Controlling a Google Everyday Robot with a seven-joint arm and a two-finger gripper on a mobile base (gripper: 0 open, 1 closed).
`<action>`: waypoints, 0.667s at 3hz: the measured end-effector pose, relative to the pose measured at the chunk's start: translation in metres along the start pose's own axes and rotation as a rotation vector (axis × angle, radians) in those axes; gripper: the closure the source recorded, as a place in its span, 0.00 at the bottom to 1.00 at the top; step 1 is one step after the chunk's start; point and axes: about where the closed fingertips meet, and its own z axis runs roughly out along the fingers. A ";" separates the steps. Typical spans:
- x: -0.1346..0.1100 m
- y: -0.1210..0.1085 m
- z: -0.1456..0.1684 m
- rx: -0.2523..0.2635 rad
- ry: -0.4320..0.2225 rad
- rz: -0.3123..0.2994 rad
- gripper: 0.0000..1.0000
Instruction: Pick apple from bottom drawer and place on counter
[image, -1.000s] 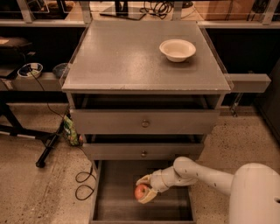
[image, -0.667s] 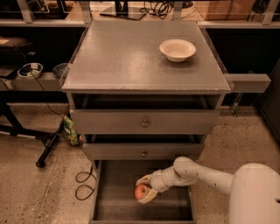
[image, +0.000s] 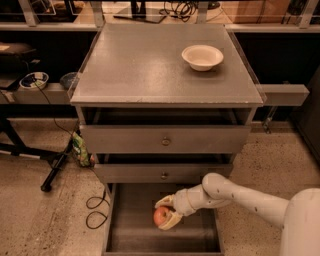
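Inside the bottom drawer (image: 132, 237), the pincer (image: 164, 215) clasps the apple (image: 160, 216).

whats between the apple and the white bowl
In the camera view, the gripper holds the apple in the bottom drawer; two drawer fronts and bare counter separate it from the white bowl.

End effector (image: 166, 215): inside bottom drawer (image: 131, 220), fingers clasped on apple (image: 160, 216); apple's right side hidden behind them. Bottom drawer: front end cut by lower frame edge. Robot body (image: 300, 225): cut by right and lower edges. Top drawer (image: 165, 141): interior shadowed, contents indiscernible.
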 end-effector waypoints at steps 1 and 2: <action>-0.034 0.008 -0.023 0.019 -0.013 -0.056 1.00; -0.063 0.014 -0.044 0.041 -0.019 -0.102 1.00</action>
